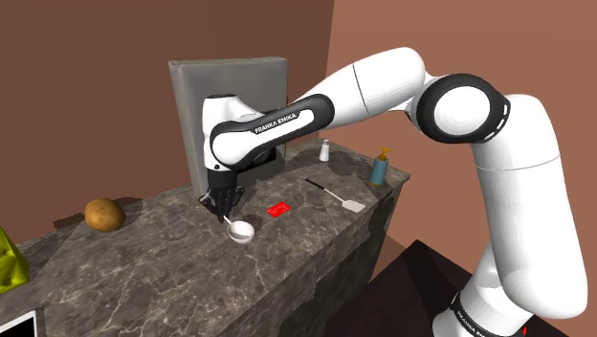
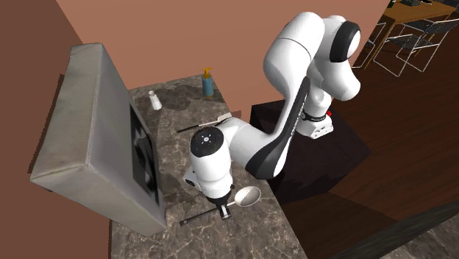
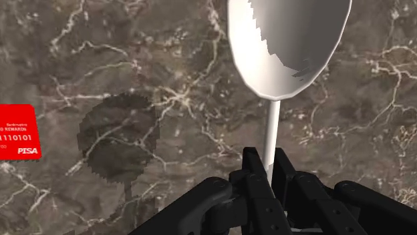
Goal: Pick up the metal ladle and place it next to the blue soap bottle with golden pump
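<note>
The ladle (image 3: 287, 40) has a pale shiny bowl and a thin handle. My gripper (image 3: 270, 175) is shut on that handle just behind the bowl. The ladle's round shadow falls on the marble counter (image 3: 167, 80) off to one side, so the ladle hangs a little above the stone. In the shoulder view the gripper (image 1: 222, 203) points down, and the ladle bowl (image 1: 240, 231) sticks out below it toward the counter's front edge. The blue soap bottle (image 1: 380, 168) with a golden pump stands far off at the counter's right end. The second exterior view also has the ladle (image 2: 248, 195) and the soap bottle (image 2: 208, 82).
A red card (image 1: 278, 210) lies just right of the ladle. A spatula (image 1: 335, 194) lies between it and the bottle, and a white shaker (image 1: 325, 150) stands behind. A grey box-shaped appliance (image 1: 230, 96) rises behind the gripper. A potato (image 1: 103, 214) sits to the left.
</note>
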